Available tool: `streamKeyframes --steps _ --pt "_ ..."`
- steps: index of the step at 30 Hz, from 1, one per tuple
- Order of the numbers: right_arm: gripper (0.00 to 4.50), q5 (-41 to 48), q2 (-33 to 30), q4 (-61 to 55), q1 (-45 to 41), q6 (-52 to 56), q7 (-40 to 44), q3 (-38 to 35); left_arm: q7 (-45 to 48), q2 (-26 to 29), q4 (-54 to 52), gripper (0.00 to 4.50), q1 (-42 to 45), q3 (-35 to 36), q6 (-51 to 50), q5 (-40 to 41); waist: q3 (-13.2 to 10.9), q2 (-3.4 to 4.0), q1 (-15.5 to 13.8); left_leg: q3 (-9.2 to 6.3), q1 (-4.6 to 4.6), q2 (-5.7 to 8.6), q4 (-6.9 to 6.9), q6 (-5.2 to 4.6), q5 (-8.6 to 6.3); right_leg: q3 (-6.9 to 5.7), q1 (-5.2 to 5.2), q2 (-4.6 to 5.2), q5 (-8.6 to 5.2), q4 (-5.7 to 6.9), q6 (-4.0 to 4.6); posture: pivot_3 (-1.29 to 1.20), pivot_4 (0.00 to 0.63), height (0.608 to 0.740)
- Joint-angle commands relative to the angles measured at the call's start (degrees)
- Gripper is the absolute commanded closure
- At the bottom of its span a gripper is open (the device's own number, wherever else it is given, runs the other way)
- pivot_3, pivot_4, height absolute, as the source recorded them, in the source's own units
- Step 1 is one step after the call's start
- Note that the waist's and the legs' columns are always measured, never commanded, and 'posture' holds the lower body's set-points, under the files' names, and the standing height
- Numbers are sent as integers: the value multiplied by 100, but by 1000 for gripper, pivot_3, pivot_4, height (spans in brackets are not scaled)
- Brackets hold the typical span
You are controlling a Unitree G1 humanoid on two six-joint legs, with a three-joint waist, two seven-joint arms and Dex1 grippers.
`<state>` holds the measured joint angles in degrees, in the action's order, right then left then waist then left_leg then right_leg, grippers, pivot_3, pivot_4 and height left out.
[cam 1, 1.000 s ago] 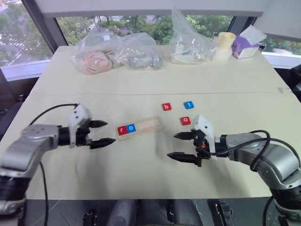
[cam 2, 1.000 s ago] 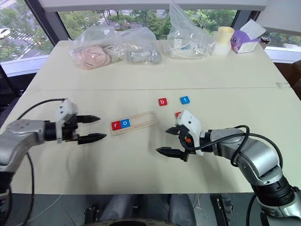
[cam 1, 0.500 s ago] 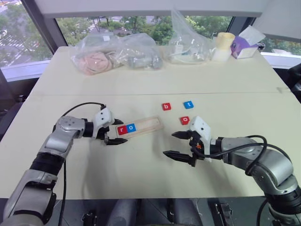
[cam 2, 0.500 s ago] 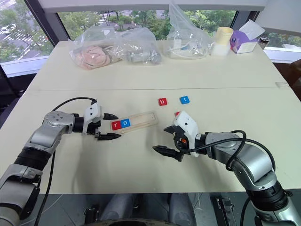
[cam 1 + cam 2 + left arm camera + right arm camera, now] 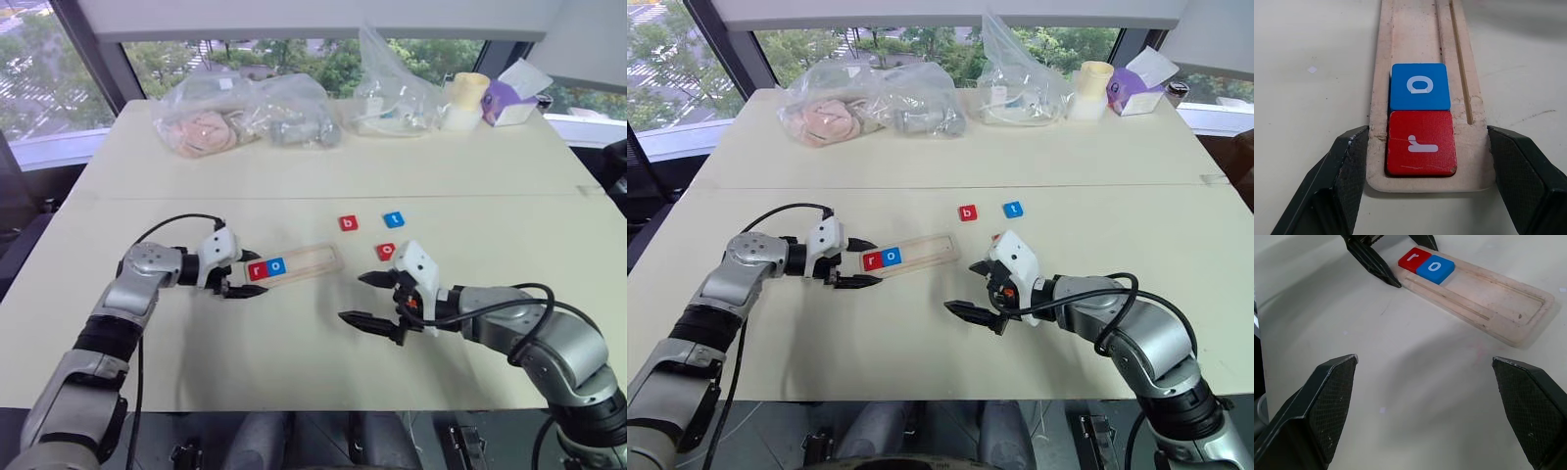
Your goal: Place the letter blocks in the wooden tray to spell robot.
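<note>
Far left, on the cream desk (image 5: pixel 294 166): left end effector (image 5: pixel 245 273) clamped across one short end of the long pale-wood grooved tray (image 5: pixel 309 260), a black finger pressed against each long edge. Seated flat in the groove at that same end, touching each other: red square tile with white r (image 5: pixel 257 270), then blue square tile with white o (image 5: pixel 276 265); rest of the groove bare. Further right, loose on the desk and apart from the tray: red square tile with white b (image 5: pixel 348 223), blue square tile with white t (image 5: pixel 393 219) near it, red square tile with white o (image 5: pixel 386 251) closer in. Just beside that last tile: right end effector (image 5: pixel 355 298), spread wide, empty, hovering. Likely trouble from here: any tug or twist from the clamped end could swing the tray and slide the two seated tiles out of line. Also possible: picking the red o ahead of b, spoiling the spelling.
</note>
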<state>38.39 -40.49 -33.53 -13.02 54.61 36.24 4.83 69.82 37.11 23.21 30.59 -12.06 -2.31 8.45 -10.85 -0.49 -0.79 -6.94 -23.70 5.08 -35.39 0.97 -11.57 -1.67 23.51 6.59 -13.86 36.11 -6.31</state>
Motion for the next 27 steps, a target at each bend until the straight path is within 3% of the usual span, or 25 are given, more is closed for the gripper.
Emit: streamKeyframes --steps 1,5,10,16,27 --pt "0 -9 -12 27 -10 -124 7 -275 351 12 -355 1361 -78 -256 -93 -115 0 0 0 0 2 0 0 0 0 0 -3 1 -1 -1 2 0 150 740" --pt "0 -69 -86 188 12 -227 131 -323 1047 86 -599 1361 52 -545 148 -152 0 -1 6 2 2 1 2 -3 -2 0 -2 4 -1 -3 1 0 150 740" --pt "0 -177 -101 257 -13 -327 181 -263 1384 23 -10 1361 363 -841 721 -503 -1 -1 6 1 2 0 7 -4 -2 -1 0 2 -1 -2 -2 0 150 740" --pt "0 -93 22 0 148 -237 27 -315 1109 -406 654 1361 740 -765 730 -552 0 -1 -28 0 4 4 3 -5 -2 -2 -6 4 -1 -2 -6 0 150 740" --pt "0 -222 -293 -110 376 -290 131 -278 1028 -464 638 1361 619 -745 724 -625 2 2 -15 -1 21 8 -5 -7 -2 -3 -30 13 -15 -2 -15 0 150 740"
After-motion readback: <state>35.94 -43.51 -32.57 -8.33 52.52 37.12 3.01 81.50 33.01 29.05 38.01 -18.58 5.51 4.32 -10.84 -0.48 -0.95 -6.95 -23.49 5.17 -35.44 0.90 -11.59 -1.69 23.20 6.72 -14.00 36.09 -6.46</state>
